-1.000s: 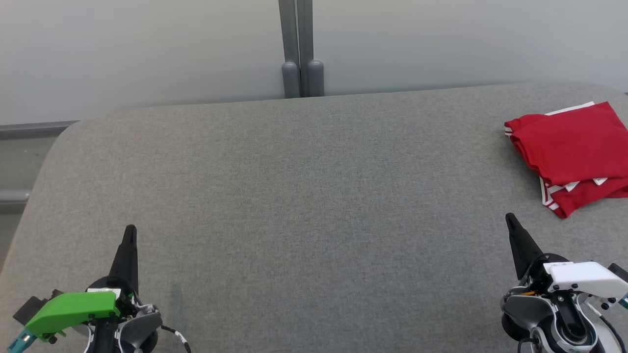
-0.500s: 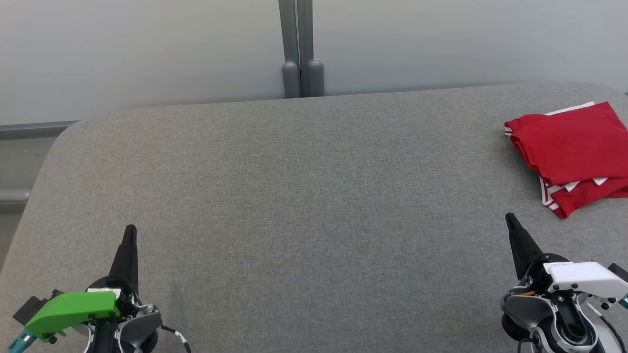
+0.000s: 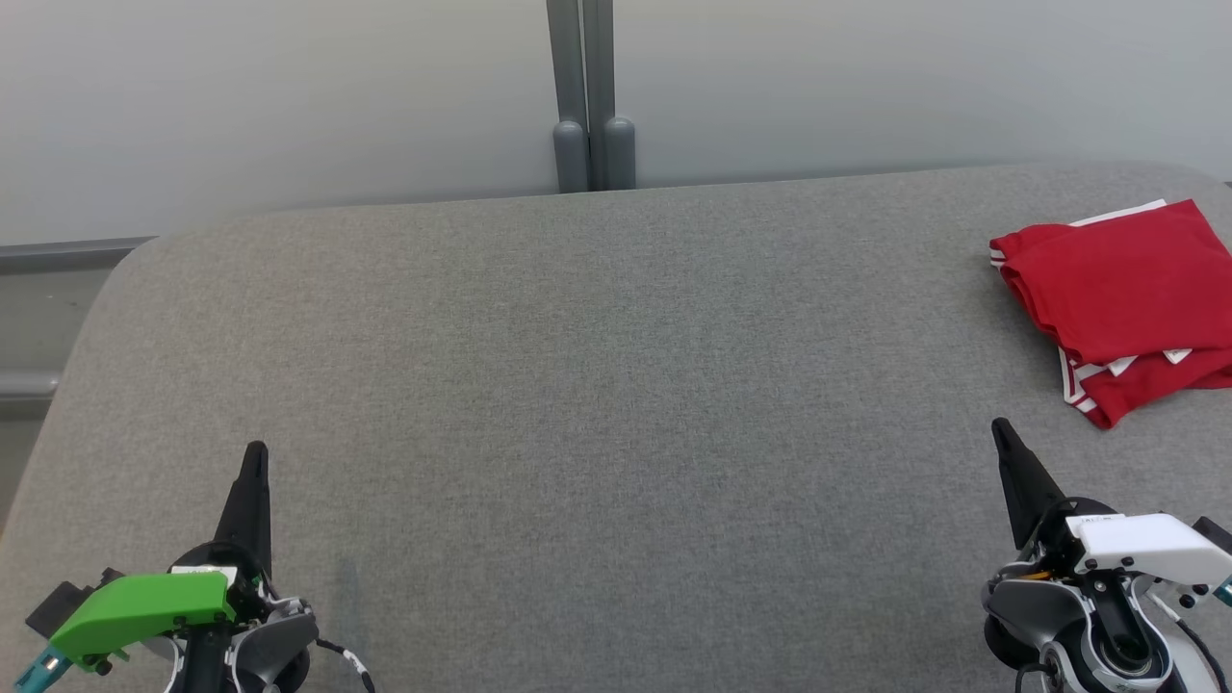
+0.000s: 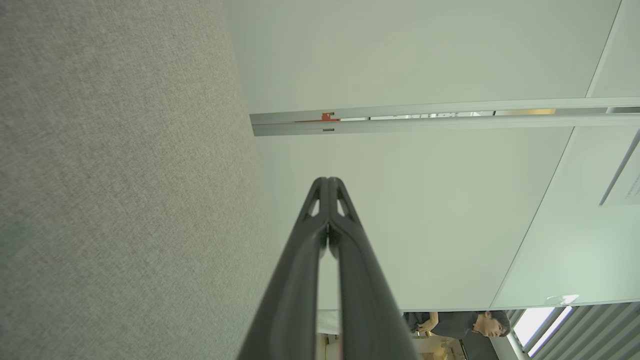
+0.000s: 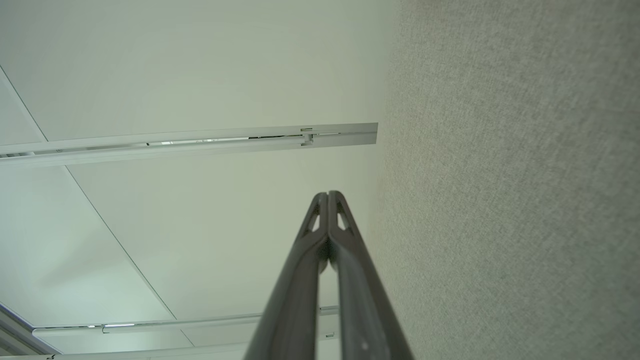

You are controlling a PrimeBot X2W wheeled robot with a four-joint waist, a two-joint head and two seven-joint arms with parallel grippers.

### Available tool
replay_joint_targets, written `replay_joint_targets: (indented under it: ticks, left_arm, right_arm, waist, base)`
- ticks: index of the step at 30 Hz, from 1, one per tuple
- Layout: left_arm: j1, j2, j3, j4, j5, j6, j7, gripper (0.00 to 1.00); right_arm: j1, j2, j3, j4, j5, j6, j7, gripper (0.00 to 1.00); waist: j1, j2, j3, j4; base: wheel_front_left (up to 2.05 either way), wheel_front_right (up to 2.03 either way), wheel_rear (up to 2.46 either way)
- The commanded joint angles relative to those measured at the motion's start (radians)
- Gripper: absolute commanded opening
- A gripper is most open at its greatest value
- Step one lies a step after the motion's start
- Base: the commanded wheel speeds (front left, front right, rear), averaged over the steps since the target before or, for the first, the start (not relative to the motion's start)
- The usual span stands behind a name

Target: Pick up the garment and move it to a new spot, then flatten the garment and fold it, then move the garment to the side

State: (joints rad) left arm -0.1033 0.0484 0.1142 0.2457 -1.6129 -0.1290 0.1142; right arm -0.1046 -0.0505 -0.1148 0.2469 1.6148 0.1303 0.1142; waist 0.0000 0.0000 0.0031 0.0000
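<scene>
Across most of the head view spreads the grey padded table [image 3: 597,385], bare through its middle, with a pale wall [image 3: 289,96] behind it at the top of the frame.

At the right edge, in the upper right, lies the red garment [image 3: 1116,289], folded into a compact stack and cut off by the frame. It looks already set aside, so the task seems close to done. The fold is uneven: a lower layer with white trim pokes out below the top panel. Any nudge there could let the layers slide apart and undo the fold. How near the stack sits to the table's own edge cannot be told, so slipping off is a possible risk.

Lower right, the right gripper [image 3: 1001,428] points up the frame, its jaws pressed together and empty, near the garment's lower corner but apart from it. A forward sweep could snag that loose hem.

Lower left, the left gripper [image 3: 255,452] is likewise closed on nothing, well away from the cloth.
</scene>
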Motion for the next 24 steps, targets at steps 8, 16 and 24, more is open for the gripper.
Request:
replay_joint_targets:
  ticks: [8, 16, 24]
  left_arm:
    - [-0.011, 0.003, 0.002, -0.002, 0.0, -0.005, 0.003, 0.0]
    - [-0.011, 0.003, 0.002, -0.002, 0.0, -0.005, 0.003, 0.0]
    - [-0.011, 0.003, 0.002, -0.002, 0.0, -0.005, 0.003, 0.0]
  right_arm:
    - [-0.007, 0.0, -0.002, -0.005, -0.005, 0.001, 0.004, 0.0]
    - [-0.007, 0.0, -0.002, -0.005, -0.005, 0.001, 0.004, 0.0]
    - [-0.007, 0.0, -0.002, -0.005, -0.005, 0.001, 0.004, 0.0]
  waist:
    - [0.0, 0.0, 0.0, 0.0]
    - [0.0, 0.0, 0.0, 0.0]
    - [0.0, 0.0, 0.0, 0.0]
  base:
    - [0.0, 0.0, 0.0]
    - [0.0, 0.0, 0.0]
    - [0.0, 0.0, 0.0]
